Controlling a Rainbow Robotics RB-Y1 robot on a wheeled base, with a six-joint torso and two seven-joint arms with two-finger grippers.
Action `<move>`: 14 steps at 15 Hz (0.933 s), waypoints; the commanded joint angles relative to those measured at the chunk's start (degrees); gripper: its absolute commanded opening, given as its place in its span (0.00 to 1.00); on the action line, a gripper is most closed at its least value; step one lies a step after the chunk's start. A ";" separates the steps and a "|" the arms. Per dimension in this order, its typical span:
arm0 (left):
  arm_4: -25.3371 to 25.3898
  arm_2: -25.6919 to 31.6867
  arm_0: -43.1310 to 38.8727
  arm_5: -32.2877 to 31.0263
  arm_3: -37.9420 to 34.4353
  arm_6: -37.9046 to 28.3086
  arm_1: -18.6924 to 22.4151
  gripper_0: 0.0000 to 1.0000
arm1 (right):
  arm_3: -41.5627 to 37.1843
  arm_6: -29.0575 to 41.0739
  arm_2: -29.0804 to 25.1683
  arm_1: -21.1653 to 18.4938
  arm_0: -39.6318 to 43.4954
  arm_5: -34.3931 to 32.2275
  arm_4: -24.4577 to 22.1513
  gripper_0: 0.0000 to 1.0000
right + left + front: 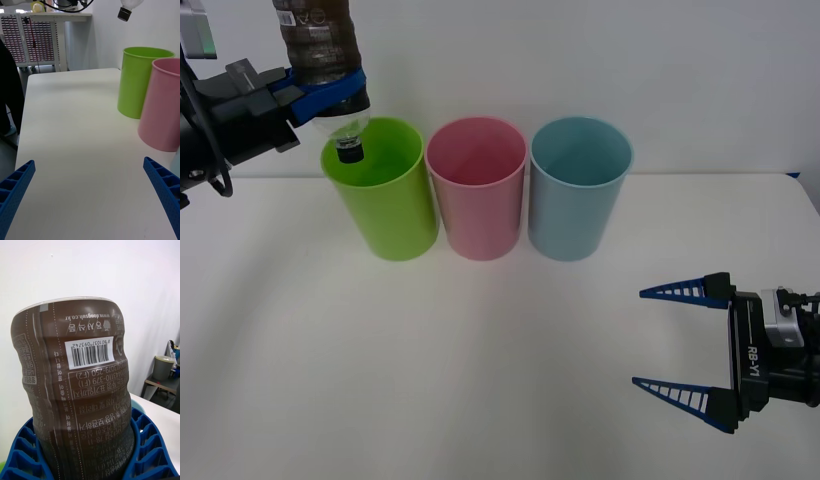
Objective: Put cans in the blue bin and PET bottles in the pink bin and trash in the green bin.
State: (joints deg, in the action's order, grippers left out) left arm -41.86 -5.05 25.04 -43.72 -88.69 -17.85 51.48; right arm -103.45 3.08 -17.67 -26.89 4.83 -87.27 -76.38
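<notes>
My left gripper is shut on the PET bottle, a clear bottle with a dark brown label, held upside down at the far left. Its black cap hangs just over the near-left rim of the green bin. In the left wrist view the blue fingers wrap the bottle. The pink bin stands in the middle and the blue bin on the right, all upright in a row. My right gripper is open well above the table's near right, holding nothing.
The white table runs wide in front of the bins. The right wrist view looks past the green bin and pink bin to the table's far edge and a drawer rack beyond it.
</notes>
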 commanded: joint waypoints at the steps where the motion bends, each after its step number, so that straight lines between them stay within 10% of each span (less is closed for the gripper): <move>1: 0.02 -2.77 3.18 3.81 -0.17 -0.87 -0.06 0.00 | 0.00 0.00 0.00 0.00 0.00 0.00 0.00 1.00; 6: -1.56 -9.01 9.77 6.54 5.37 -0.87 -2.00 0.00 | 0.00 0.00 0.00 0.00 0.00 0.00 0.00 1.00; 14: -16.50 -9.45 17.94 7.33 15.91 -2.01 -15.97 0.00 | 0.00 0.00 0.00 0.00 0.00 0.00 0.00 1.00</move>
State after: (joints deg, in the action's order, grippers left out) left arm -56.99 -14.51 42.75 -37.01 -72.90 -19.83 36.52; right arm -103.45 3.08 -17.67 -26.89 4.83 -87.27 -76.38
